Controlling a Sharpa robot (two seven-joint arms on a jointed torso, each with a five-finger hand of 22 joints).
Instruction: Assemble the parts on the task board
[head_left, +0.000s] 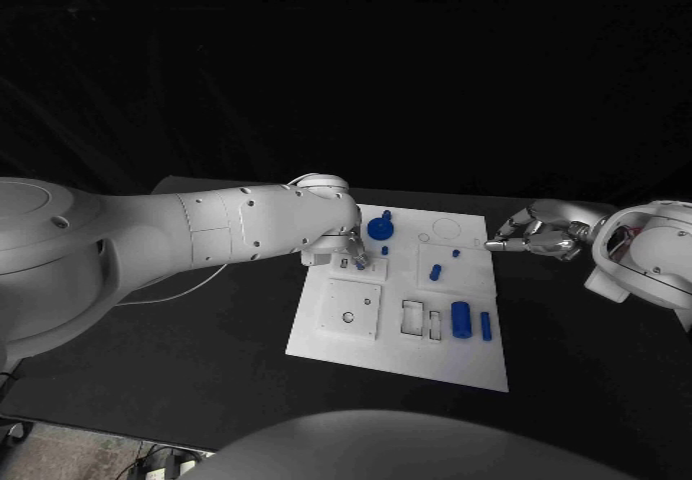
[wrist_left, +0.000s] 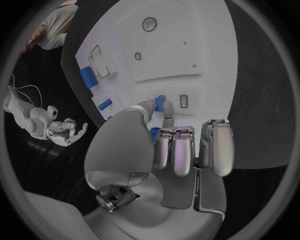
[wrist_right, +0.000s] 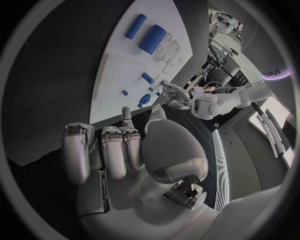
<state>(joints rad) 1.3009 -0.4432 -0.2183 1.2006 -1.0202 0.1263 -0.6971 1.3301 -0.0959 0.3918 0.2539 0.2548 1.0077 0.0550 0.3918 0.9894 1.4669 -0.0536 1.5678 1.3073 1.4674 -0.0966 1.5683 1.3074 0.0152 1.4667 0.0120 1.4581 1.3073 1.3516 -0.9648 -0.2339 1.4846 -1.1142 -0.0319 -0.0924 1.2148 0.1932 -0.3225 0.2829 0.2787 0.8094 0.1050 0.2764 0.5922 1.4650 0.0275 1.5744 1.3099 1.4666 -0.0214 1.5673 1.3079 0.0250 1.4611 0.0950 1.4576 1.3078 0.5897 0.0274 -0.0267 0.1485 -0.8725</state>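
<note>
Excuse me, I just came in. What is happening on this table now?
A robot is assembling small blue parts on a white task board. Its left hand is over the board and pinches a small blue part between its fingertips. Its right hand hovers at the board's far right edge, holding nothing. Other blue parts lie on the board.

Small blue part (wrist_left: 159, 103) at left hand (head_left: 346, 252) fingertips: mostly hidden by fingers; shape and seating unreadable. Board slot beneath that hand in head view: covered. Right hand (head_left: 537, 237): hold undeterminable. Task board (wrist_right: 119, 70): far edge in frame.
</note>
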